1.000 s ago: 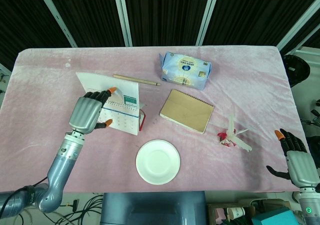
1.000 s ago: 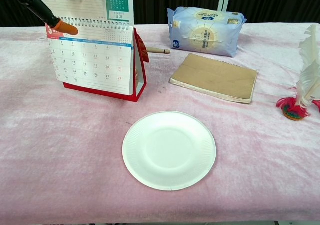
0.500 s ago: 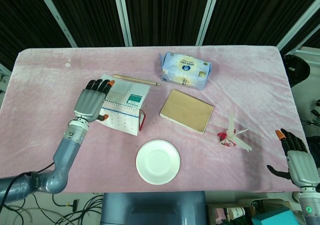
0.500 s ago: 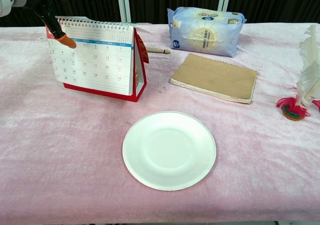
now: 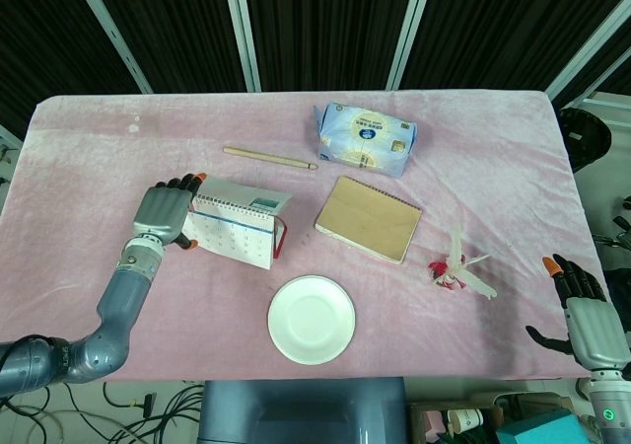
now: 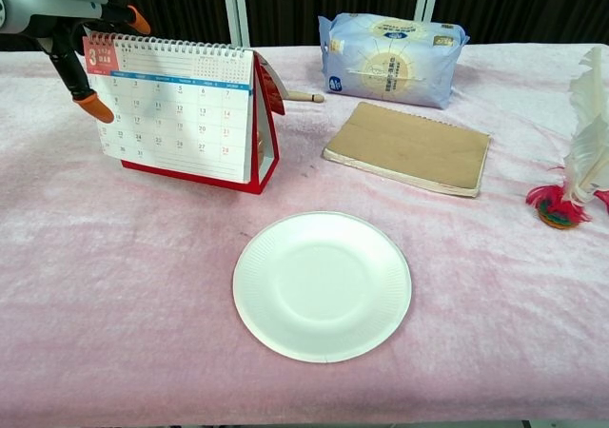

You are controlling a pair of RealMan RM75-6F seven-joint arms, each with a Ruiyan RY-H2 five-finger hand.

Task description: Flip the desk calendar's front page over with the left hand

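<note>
The grey robotic left hand [image 6: 59, 17] was cropped by the chest view's left edge; contact with the red-framed spiral desk calendar [image 6: 179, 109] could not be confirmed.

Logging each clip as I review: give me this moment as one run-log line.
left hand: at desk calendar left edge, grip unclear | page: over the back | right hand: idle, open, at table's near-right edge | paper plate: untouched
</note>
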